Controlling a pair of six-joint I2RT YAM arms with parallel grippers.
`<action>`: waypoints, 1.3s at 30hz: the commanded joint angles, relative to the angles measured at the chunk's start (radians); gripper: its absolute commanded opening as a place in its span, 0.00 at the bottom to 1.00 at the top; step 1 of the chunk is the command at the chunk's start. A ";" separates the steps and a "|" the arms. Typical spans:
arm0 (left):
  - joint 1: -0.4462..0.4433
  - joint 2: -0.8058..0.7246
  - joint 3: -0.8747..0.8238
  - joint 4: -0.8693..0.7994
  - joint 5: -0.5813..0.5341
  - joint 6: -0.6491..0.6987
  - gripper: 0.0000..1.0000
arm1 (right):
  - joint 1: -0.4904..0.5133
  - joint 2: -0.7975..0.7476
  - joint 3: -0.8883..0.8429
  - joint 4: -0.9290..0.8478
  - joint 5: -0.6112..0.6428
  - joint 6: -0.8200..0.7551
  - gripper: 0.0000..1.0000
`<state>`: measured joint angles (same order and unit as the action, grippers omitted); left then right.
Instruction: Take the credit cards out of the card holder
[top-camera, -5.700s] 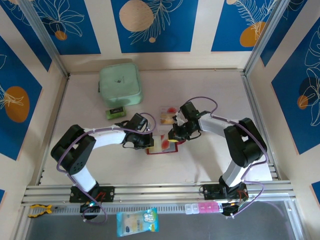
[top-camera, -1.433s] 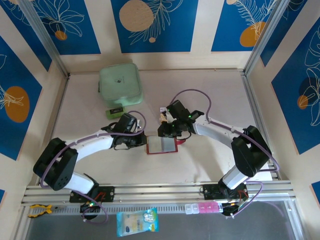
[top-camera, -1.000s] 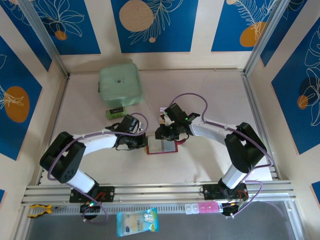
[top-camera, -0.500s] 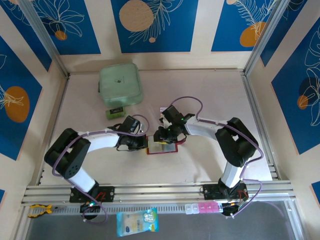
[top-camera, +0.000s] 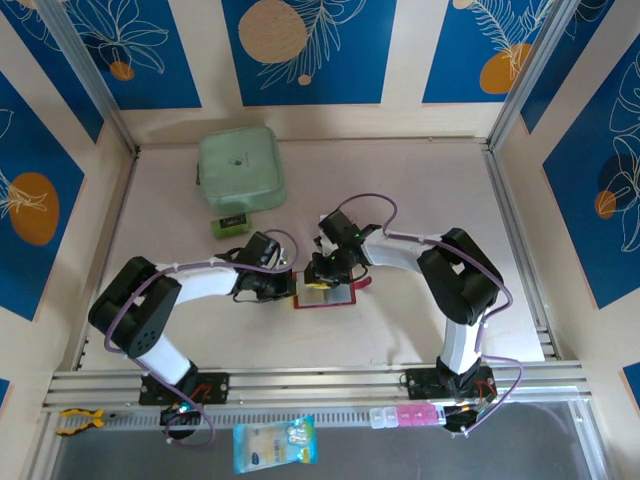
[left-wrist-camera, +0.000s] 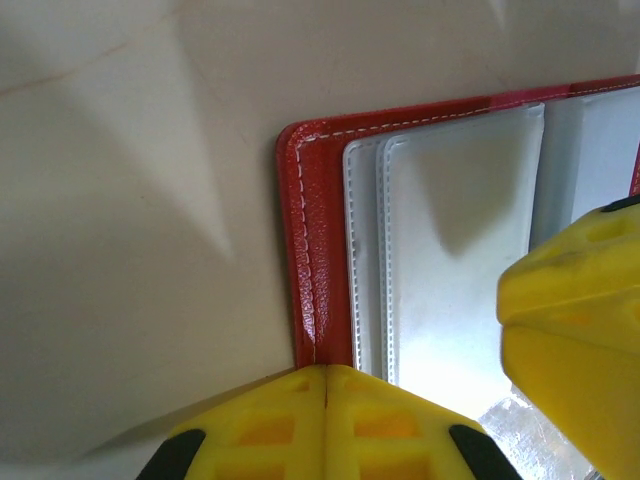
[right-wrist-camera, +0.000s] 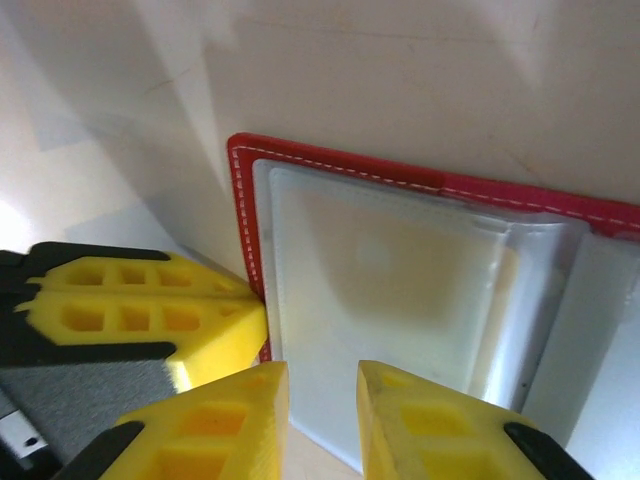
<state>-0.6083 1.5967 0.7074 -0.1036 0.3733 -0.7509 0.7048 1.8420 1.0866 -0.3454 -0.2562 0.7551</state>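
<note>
The card holder (top-camera: 326, 297) lies open on the table, dark red with pale clear sleeves (left-wrist-camera: 450, 260). My left gripper (top-camera: 288, 287) is shut, and its joined tips (left-wrist-camera: 326, 372) press down on the holder's red left edge (left-wrist-camera: 315, 250). Just to its right is my right gripper (top-camera: 316, 277), hanging over the left page. Its jaws (right-wrist-camera: 322, 385) stand a little apart over the near edge of a sleeve (right-wrist-camera: 380, 280), nothing clearly pinched. A tan tint shows through that sleeve. Credit cards lie on the table behind the right arm, mostly hidden.
A mint-green square case (top-camera: 240, 168) sits at the back left, with a small green-and-black block (top-camera: 231, 224) in front of it. A blue-and-yellow packet (top-camera: 275, 443) and a pink pill box (top-camera: 405, 415) lie beyond the front rail.
The right gripper has slid left and nearer, from the holder's far right edge onto its left page, close beside the left gripper. The left gripper has stayed on the holder's edge.
</note>
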 joint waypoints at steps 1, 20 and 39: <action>0.010 0.012 -0.024 -0.008 -0.025 0.008 0.00 | 0.006 0.023 0.022 -0.041 -0.017 -0.019 0.25; 0.021 0.009 -0.015 -0.036 -0.031 0.028 0.00 | -0.040 -0.023 -0.040 -0.095 0.034 -0.078 0.25; 0.021 -0.112 0.042 -0.025 -0.003 -0.058 0.09 | -0.141 -0.020 -0.220 0.196 -0.212 -0.054 0.25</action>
<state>-0.5991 1.5162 0.7261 -0.1307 0.3634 -0.7776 0.5770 1.8156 0.9077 -0.1585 -0.4404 0.6983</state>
